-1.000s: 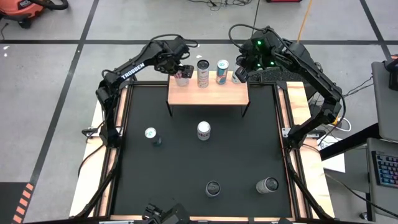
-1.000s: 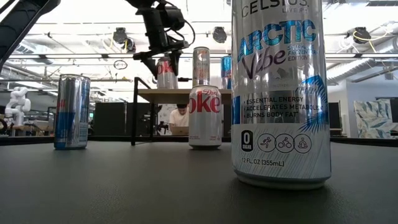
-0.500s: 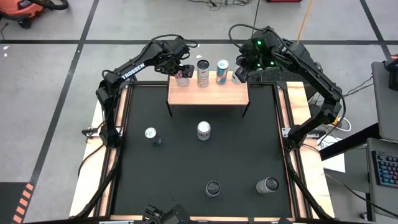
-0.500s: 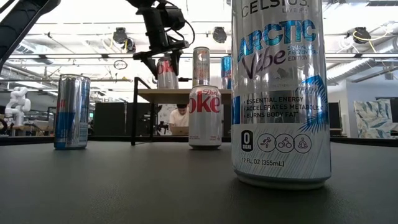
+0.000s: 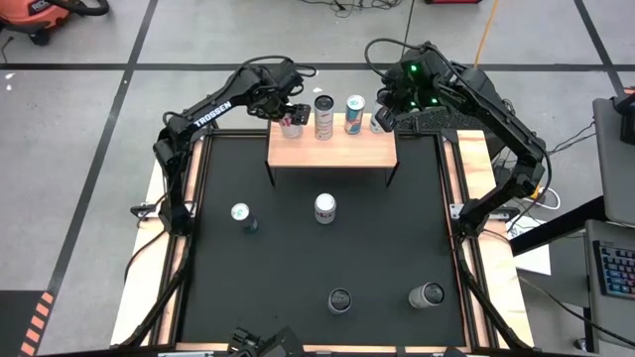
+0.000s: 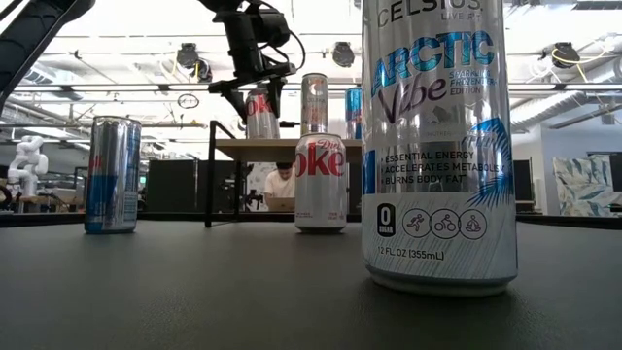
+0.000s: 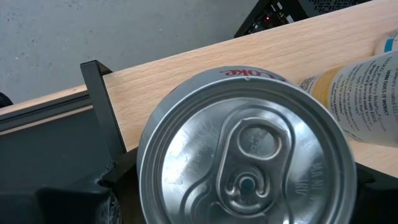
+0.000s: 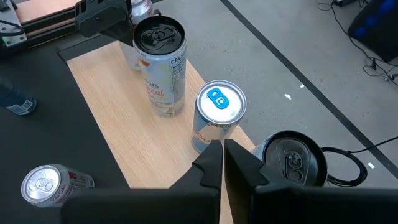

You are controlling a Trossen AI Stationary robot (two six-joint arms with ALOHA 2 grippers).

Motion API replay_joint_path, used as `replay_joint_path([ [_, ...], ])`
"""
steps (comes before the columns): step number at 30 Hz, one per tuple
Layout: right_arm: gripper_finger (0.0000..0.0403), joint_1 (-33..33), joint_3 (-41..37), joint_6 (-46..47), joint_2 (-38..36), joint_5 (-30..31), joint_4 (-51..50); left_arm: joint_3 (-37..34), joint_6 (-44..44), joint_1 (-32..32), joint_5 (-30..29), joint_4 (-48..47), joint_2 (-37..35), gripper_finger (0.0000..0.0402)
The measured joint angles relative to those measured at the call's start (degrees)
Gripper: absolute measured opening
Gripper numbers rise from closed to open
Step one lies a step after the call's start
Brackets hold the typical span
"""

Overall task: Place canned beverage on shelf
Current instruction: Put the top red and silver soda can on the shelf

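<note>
The shelf (image 5: pixel 332 151) is a low wooden table at the far edge of the black mat. A Diet Coke can (image 5: pixel 291 123) stands upright at its left end, with my left gripper (image 5: pixel 288 115) around it; the can's silver top (image 7: pixel 249 155) fills the left wrist view. A tall pale can (image 5: pixel 323 115), a blue-topped can (image 5: pixel 354 112) and a dark-topped can (image 8: pixel 292 158) stand in a row to its right. Above the shelf's right end my right gripper (image 8: pixel 222 163) hovers, shut and with nothing in it. My left gripper pinches the Diet Coke can's upper wall (image 6: pixel 259 105) between its two fingers (image 6: pixel 236 95), one on each side. It comes from above, slanting down. The can is upright, its base down at the shelf's top (image 6: pixel 292 146); whether it rests there I cannot tell.
Loose cans stand on the black mat: a Diet Coke (image 5: pixel 324 207) at the middle, a blue-and-silver one (image 5: pixel 240 213) to the left, a dark-topped one (image 5: pixel 340 299) and a Celsius can (image 5: pixel 427 296) near the front. Bare wood shows in front of the cans on the shelf.
</note>
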Motion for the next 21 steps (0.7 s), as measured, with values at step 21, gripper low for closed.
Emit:
replay_joint_path([
  [21, 0.0, 0.0, 0.0, 0.0, 0.0, 0.0, 0.0, 0.1, 1.7, -0.2, -2.2, -1.8, -0.1, 0.0322],
])
